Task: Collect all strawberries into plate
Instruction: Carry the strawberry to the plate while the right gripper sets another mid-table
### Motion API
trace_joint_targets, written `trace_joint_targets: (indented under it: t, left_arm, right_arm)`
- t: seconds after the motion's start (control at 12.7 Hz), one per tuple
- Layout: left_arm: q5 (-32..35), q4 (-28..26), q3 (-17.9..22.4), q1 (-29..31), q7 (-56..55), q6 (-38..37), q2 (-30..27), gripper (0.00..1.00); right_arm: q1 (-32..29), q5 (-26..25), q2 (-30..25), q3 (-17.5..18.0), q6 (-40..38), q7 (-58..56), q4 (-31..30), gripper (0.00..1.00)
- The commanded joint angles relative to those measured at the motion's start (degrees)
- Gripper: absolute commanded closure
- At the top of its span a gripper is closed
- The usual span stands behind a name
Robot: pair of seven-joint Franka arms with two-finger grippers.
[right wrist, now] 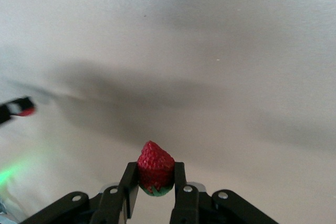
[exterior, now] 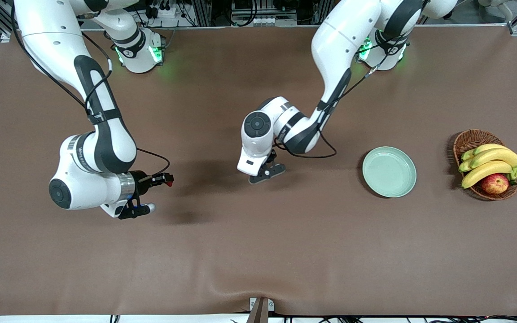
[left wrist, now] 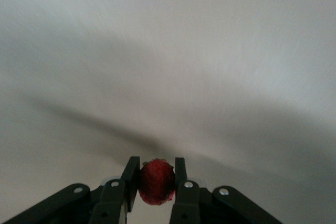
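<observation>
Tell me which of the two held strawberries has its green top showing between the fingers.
The strawberry in the right gripper: green shows at its base, its tip pointing outward. The left gripper's berry shows only red.

No readable text, labels, brands, numbers or signs anywhere

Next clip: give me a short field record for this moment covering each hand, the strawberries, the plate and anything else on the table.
left hand: shut on a strawberry, over the middle of the table
right hand: shut on a second strawberry, over the right arm's end of the table
third strawberry: not visible
plate: holds nothing, toward the left arm's end
basket: beside the plate, holds bananas and an apple
</observation>
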Motion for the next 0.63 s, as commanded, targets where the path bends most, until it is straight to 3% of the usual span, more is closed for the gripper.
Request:
trace_joint_targets:
  t: [0.0,0.24,0.55]
  left_arm:
    - [0.3,-1.7,-0.2,6.5,2.9,-7.9,-9.2,1.00]
    - [0.2,-3.6,-0.2,15.3,13.0,-11.9,-15.4,1.00]
    - [0.2,-3.8,-0.4,26.1,30.7,-23.0,-18.6,1.00]
  right_arm:
    - [3.4,2.8,0.8,-0.3,3.1,4.5,0.0,0.91]
    - [11.1,8.1,2.7,-0.3,11.3,15.0,-0.1,0.91]
    - [20.1,8.1,5.7,-0.3,16.7,26.1,0.1,0.90]
